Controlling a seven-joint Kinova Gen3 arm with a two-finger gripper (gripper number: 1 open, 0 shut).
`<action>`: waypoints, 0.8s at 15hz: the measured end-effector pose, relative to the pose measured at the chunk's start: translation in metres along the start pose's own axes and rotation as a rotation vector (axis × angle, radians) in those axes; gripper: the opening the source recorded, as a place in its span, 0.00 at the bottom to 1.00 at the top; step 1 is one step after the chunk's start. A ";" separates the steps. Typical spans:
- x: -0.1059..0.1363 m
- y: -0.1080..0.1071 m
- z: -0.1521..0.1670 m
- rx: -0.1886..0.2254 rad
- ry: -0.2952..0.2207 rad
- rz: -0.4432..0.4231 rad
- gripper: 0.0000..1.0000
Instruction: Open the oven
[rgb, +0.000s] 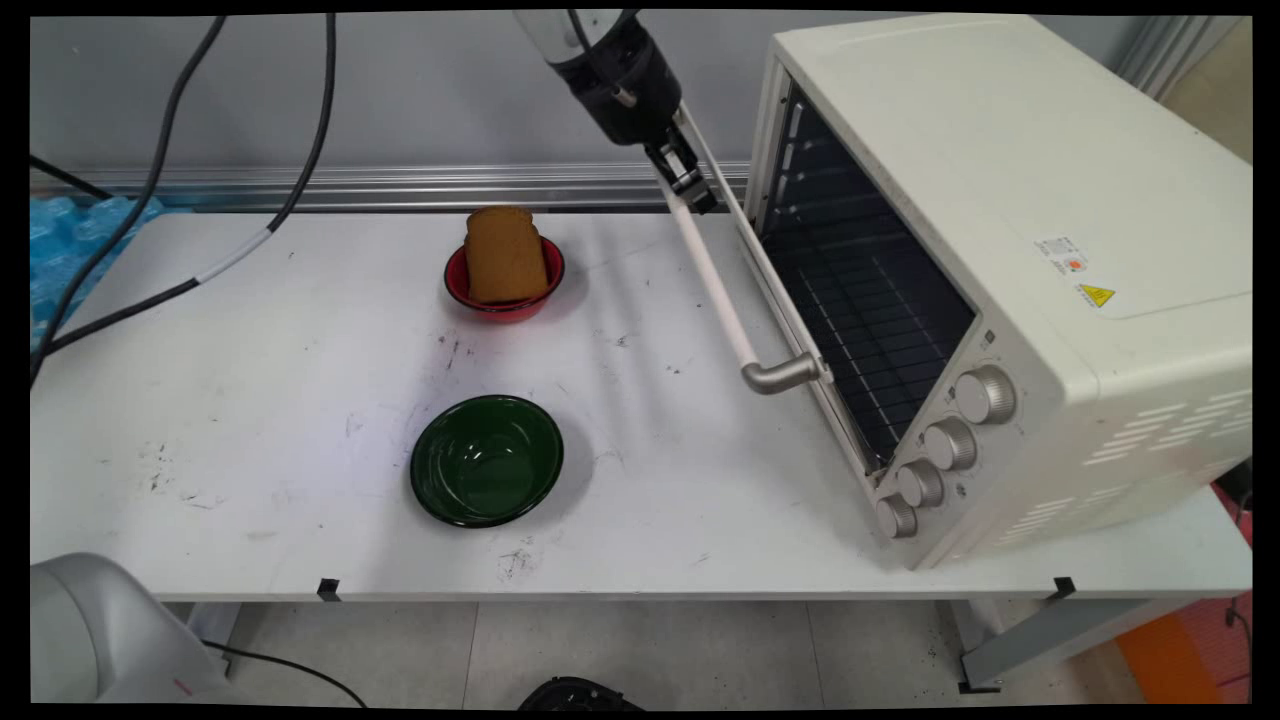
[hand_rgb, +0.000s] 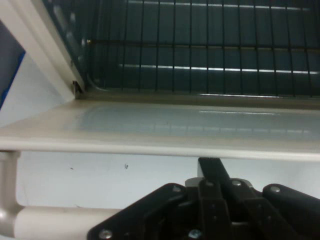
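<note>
My gripper (rgb: 697, 192) hangs at the far end of the toaster oven's white door handle (rgb: 715, 290), touching it. The oven (rgb: 1000, 200) stands at the table's right with its glass door partly open, tilted out toward the left. In the hand view the gripper (hand_rgb: 210, 167) is shut, its fingers pressed together and reaching up to the door's cream edge (hand_rgb: 175, 125). The handle bar (hand_rgb: 45, 220) runs from the left behind the black linkage. Wire racks (hand_rgb: 200, 45) show inside the oven. Nothing is held between the fingers.
A red bowl (rgb: 470, 292) holding a slice of brown bread (rgb: 503, 255) sits at the table's back middle. A green bowl (rgb: 487, 460), with nothing in it, sits nearer the front edge. Black cables (rgb: 160, 170) hang at the upper left. Several knobs (rgb: 950, 440) line the oven's front.
</note>
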 end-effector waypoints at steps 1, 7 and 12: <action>-0.003 0.000 0.000 -0.001 0.002 -0.003 0.00; -0.032 -0.003 0.006 -0.017 0.018 -0.013 0.00; -0.054 -0.006 0.012 -0.018 0.028 -0.008 0.00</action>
